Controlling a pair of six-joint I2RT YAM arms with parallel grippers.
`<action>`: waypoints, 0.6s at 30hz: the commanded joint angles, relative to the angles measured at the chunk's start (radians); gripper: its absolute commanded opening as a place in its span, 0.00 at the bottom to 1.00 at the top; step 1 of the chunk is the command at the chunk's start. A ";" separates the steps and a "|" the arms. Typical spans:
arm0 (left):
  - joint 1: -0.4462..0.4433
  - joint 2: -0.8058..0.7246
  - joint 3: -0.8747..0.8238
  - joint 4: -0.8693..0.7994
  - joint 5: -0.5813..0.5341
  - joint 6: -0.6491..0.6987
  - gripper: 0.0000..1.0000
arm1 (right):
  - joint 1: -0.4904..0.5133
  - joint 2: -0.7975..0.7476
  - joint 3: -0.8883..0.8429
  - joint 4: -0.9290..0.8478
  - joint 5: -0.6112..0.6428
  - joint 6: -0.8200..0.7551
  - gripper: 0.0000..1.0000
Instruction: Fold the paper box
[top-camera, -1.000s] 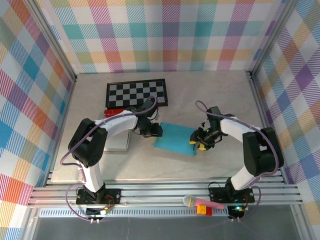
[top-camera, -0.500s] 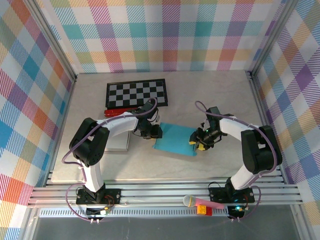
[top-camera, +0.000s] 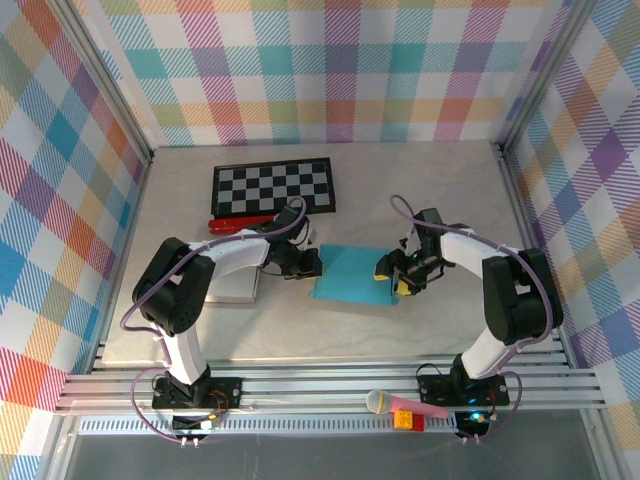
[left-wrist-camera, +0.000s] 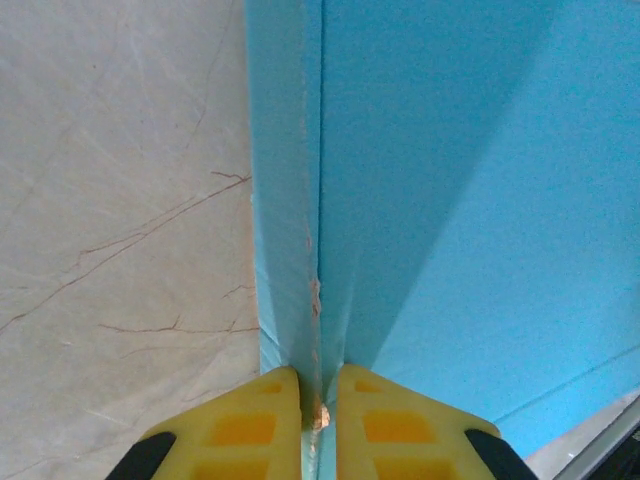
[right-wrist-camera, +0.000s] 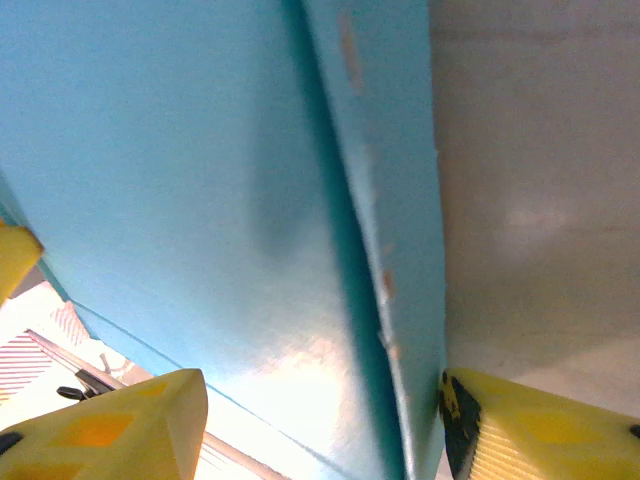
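Blue paper box (top-camera: 352, 275), mostly flat, ctr of table (top-camera: 450, 200); L/R edge flaps creased up.

Bottom edge cuts off left hand (left-wrist-camera: 318, 392); paper box (left-wrist-camera: 450, 200) runs past top, right edges.

left gripper (left-wrist-camera: 318, 402) now tight on paper box (left-wrist-camera: 460, 200)

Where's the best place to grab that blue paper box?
On the paper box, probably a thin raised flap on a short side, approached steeply from above; the rest lies flat, offering nothing to pinch. The left gripper pinches one flap; the right gripper straddles the other with open jaws.
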 joint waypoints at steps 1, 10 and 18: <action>0.012 0.009 -0.047 -0.021 -0.013 -0.004 0.08 | -0.031 0.012 0.044 -0.011 -0.043 -0.046 0.65; 0.064 0.004 -0.106 0.043 0.051 -0.014 0.03 | -0.074 0.082 0.130 -0.045 -0.117 -0.131 0.75; 0.113 0.008 -0.168 0.129 0.085 -0.053 0.03 | -0.075 0.068 0.075 -0.012 -0.146 -0.157 0.82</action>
